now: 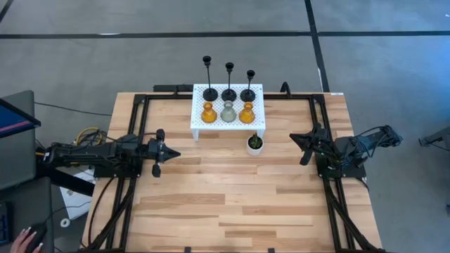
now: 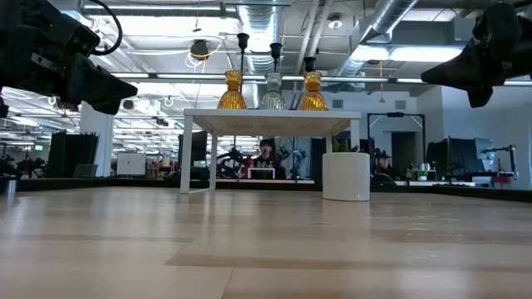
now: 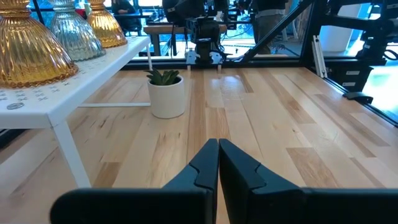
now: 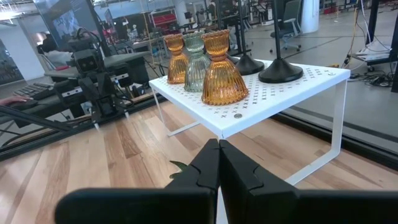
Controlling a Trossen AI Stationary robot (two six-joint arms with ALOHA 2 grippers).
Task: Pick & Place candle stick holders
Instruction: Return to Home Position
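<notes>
Three black thin-stemmed holders point(image 1: 229, 84) stand by their round bases along the far side of a white perforated stand point(image 1: 256, 121). In front of them stand two amber glass holders point(image 1: 208, 113) point(image 1: 247, 113) with a pale grey one point(image 1: 228, 112) between. My left gripper point(image 1: 174, 152) is shut and empty above the table's left part, pointing right. My right gripper point(image 1: 294, 137) is shut and empty above the right part, pointing left. In the right wrist view the nearest amber holder point(image 4: 222, 70) stands at the stand's corner.
A small white pot with a green plant point(image 1: 255, 144) stands on the wood table just in front of the stand's right near leg. The wide wooden table top point(image 1: 225, 204) lies between and in front of the arms. A person's hand point(image 1: 24, 239) shows at the lower left, off the table.
</notes>
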